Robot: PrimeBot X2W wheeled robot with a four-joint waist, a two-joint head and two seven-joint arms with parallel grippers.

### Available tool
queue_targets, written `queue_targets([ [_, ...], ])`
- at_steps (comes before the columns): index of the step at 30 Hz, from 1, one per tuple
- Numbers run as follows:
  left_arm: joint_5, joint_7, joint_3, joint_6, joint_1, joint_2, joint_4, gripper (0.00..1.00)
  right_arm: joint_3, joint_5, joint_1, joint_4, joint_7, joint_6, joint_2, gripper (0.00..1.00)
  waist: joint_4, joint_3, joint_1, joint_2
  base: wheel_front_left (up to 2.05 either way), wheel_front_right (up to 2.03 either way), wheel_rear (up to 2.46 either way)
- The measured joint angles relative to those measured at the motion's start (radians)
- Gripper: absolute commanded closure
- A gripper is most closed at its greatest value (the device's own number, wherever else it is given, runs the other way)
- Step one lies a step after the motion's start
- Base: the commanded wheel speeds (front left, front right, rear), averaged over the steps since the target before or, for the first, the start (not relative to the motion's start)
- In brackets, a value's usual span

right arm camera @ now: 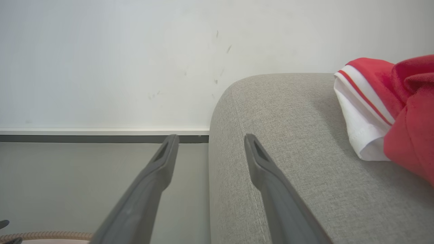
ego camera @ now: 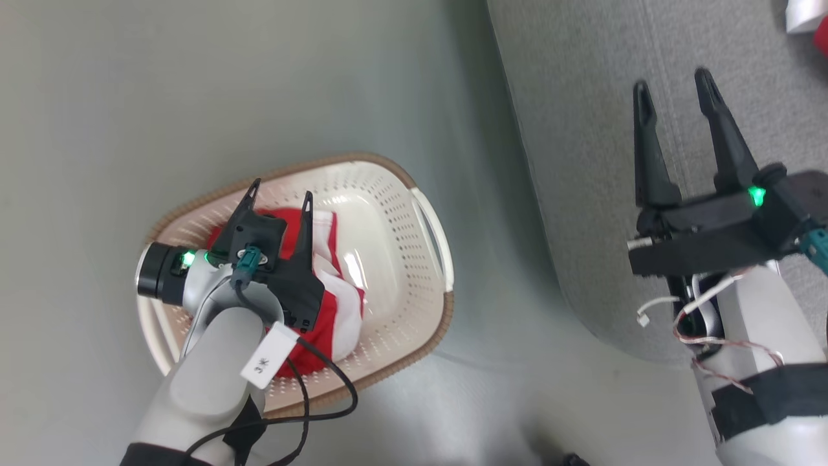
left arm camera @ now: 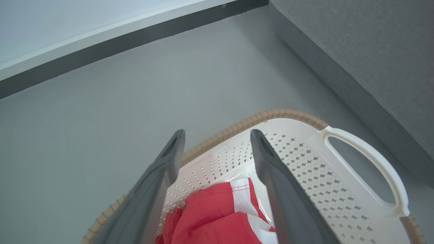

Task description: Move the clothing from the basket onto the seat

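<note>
The cream basket (ego camera: pixel 396 213) with its brown rim stands on the floor left of the seat. Red and white clothing (ego camera: pixel 339 310) lies bunched in its left half. My left gripper (ego camera: pixel 281 193) hangs open just above that heap, nothing between its fingers. In the left wrist view the open left gripper (left arm camera: pixel 217 135) frames the red fabric (left arm camera: pixel 217 217) and the basket's perforated wall (left arm camera: pixel 305 169). My right gripper (ego camera: pixel 673 83) stands open and empty over the grey seat (ego camera: pixel 582 129). More red and white clothing (right arm camera: pixel 390 101) rests on the seat (right arm camera: pixel 288 135), right of the right gripper (right arm camera: pixel 210 139).
Grey floor (ego camera: pixel 194 77) surrounds the basket. A white wall with a dark skirting strip (right arm camera: pixel 84 138) runs behind the seat. The basket's white handle (left arm camera: pixel 373 159) faces the seat's side (left arm camera: pixel 373 51). Loose cables (ego camera: pixel 323 388) hang from my left forearm over the basket's near rim.
</note>
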Motion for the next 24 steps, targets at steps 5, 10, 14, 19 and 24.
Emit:
queue_targets([
  [5, -0.055, -0.001, 0.031, -0.001, 0.035, -0.006, -0.056, 0.00, -0.016, -0.001, 0.054, 0.010, 0.000, 0.000, -0.013, 0.00, 0.028, -0.063, 0.0000, 0.0000, 0.00, 0.00, 0.00],
  [10, -0.103, -0.003, 0.066, -0.001, 0.083, -0.010, -0.123, 0.00, -0.039, -0.001, 0.105, 0.018, 0.000, -0.005, -0.023, 0.00, 0.057, -0.127, -0.0001, 0.0000, 0.00, 0.00, 0.00],
  [14, -0.123, -0.003, 0.095, -0.001, 0.134, -0.010, -0.197, 0.00, -0.052, -0.001, 0.148, 0.027, 0.000, -0.010, -0.026, 0.00, 0.081, -0.179, -0.0001, 0.0000, 0.00, 0.00, 0.00],
  [19, -0.155, -0.003, 0.130, -0.001, 0.207, -0.011, -0.261, 0.00, -0.047, -0.006, 0.200, 0.038, 0.000, -0.010, -0.025, 0.00, 0.109, -0.245, 0.0000, 0.0000, 0.00, 0.00, 0.00],
  [24, -0.168, -0.003, 0.164, 0.000, 0.291, -0.012, -0.318, 0.00, -0.047, -0.007, 0.237, 0.053, 0.000, -0.010, -0.026, 0.00, 0.134, -0.311, 0.0000, -0.0001, 0.00, 0.00, 0.00],
])
